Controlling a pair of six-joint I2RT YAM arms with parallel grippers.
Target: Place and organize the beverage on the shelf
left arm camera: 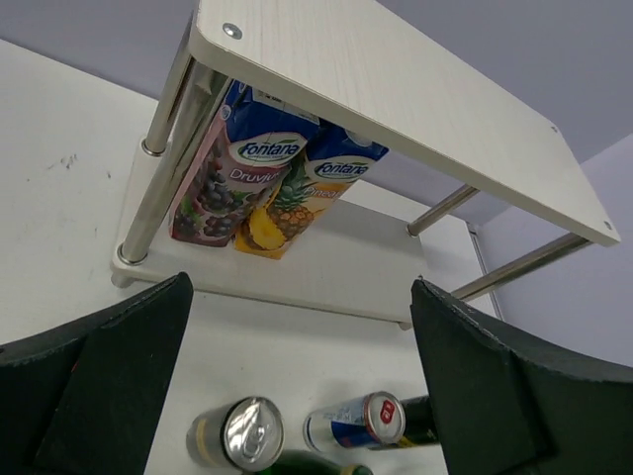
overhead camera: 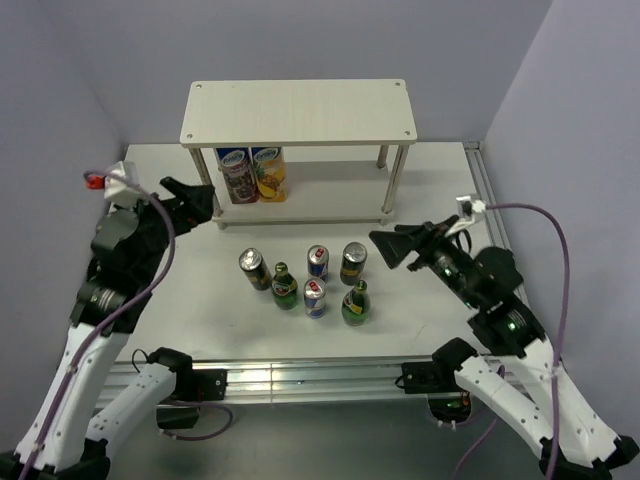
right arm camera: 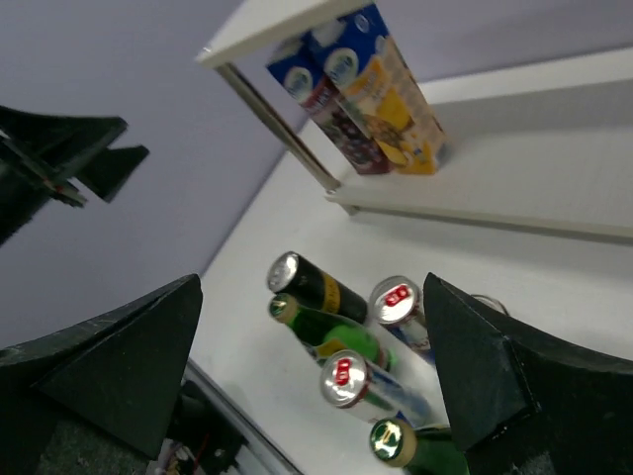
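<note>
Nothing is on its way yet, so the step in hand is the first pick. The six drinks stand upright in a tight cluster mid-way across the white counter (overhead camera: 230,330): two dark cans with yellow-gold labels (overhead camera: 253,268), two blue-and-silver slim cans (overhead camera: 318,262) and two green glass bottles with gold-foil necks (overhead camera: 284,287). The two-tier pale wood-look shelf on thin metal legs (overhead camera: 300,110) stands at 12 o'clock from them. Two colourful juice cartons (overhead camera: 252,173) fill the left end of its lower board. The left jaws hang at 10 o'clock of the cluster, the right jaws at 3 o'clock. Both are spread wide and hold nothing. The sound start is probably at the cluster's edges: each arm takes the dark can nearest it, coming in from outside so no finger sweeps a neighbour. Grip at mid-body, lift straight up before moving toward 12 o'clock, and keep low enough to pass under the top board if the lower tier is the goal. The bottles look tall and tippy, so they are likely best left until the cans around them are gone. Set like beside like.
</note>
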